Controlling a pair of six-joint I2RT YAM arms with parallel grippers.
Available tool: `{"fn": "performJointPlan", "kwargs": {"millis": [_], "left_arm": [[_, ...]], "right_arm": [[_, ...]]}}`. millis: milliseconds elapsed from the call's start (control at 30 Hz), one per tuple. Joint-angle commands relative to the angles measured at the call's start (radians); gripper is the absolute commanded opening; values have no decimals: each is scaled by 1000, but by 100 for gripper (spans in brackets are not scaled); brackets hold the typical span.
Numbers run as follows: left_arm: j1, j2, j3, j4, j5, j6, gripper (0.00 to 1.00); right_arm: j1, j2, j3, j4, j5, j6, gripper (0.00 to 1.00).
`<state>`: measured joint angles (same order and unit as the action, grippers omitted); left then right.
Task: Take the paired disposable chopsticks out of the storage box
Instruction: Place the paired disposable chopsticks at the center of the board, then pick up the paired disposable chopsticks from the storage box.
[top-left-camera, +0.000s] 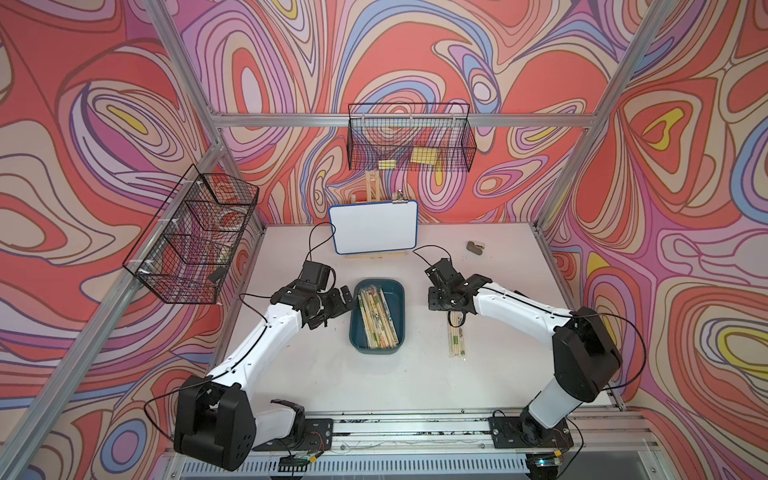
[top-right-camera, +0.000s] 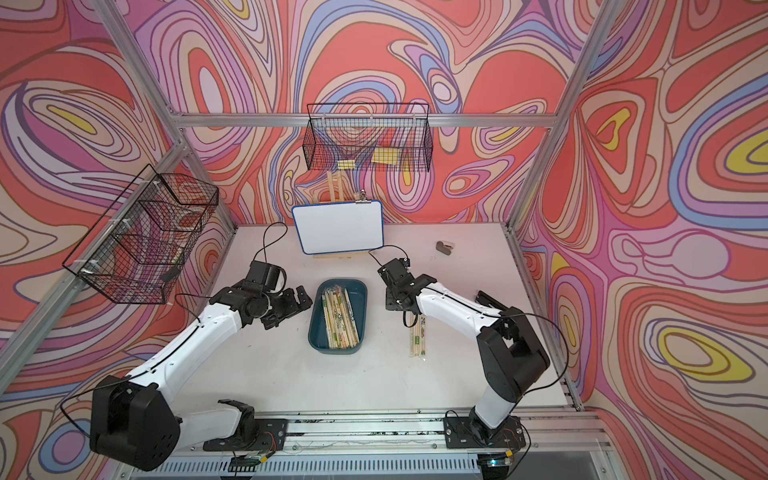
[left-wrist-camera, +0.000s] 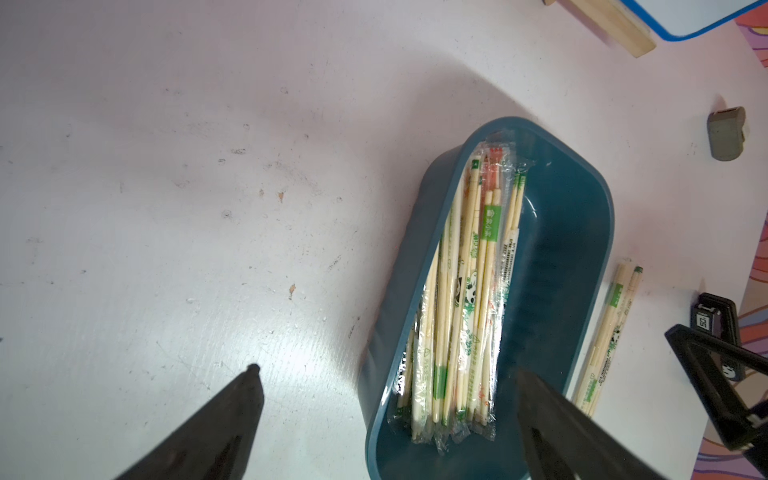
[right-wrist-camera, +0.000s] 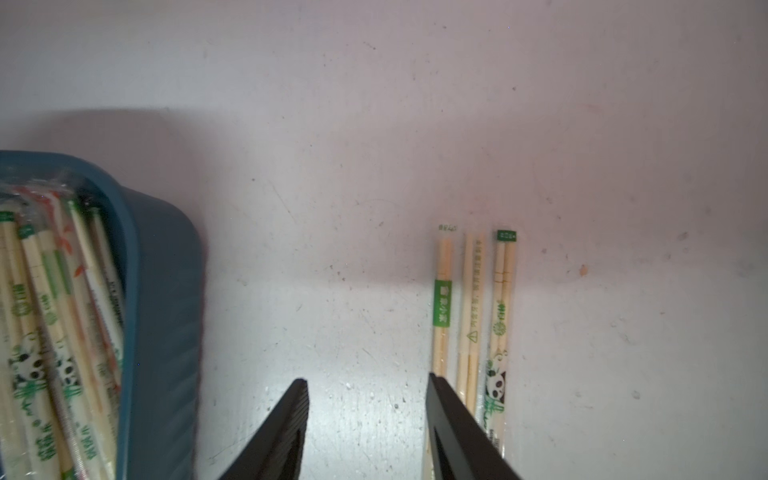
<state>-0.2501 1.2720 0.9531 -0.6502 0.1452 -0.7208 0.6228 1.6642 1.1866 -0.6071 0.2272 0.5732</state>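
a: so where's everything sitting? which claw goes next?

b: blue box (top-left-camera: 395, 303) is mid table (top-left-camera: 316, 374), long side running 12 to 6. most of the chopsticks (top-left-camera: 376, 318) lie in it, bunched against its 9 o'clock wall, tilted a hair toward 11-to-5. three pairs (top-left-camera: 455, 336) lie flat on the table at the box's 3 to 4 o'clock, also 12 to 6, side by side.

a: and the claws?

b: left claw (left-wrist-camera: 386, 370) is spread wide, holding nothing, parked just beside the box at its 9 o'clock. right claw (right-wrist-camera: 366, 377) sits over the 12 o'clock end of those three pairs, fingers partway apart, bare table between them, so empty too.

a: so left for the next grab?

b: no, right. the bundle is at the left one's 3 o'clock, hugging the wall nearest it, so the right one has the empty half of the box to cross. fingers need to close across the sticks, 9 to 3, not along them.
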Motion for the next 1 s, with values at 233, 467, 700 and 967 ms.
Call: {"fn": "performJointPlan", "kwargs": {"millis": [233,467,700,967], "left_arm": [[-2,12,40,-27,-65,47,100],[14,7,44,-29,-63,62,100],[38,-8,41,-31,-63,72,100],[64,-16,42,-37,-60,86,100]], "right_arm": [[14,-36,69,79,-142,-29,78],[41,-53,103,129,-91,6,98],[20,-52,85,237,-290,-30,98],[67,117,230,149,-365,-41,96]]}}
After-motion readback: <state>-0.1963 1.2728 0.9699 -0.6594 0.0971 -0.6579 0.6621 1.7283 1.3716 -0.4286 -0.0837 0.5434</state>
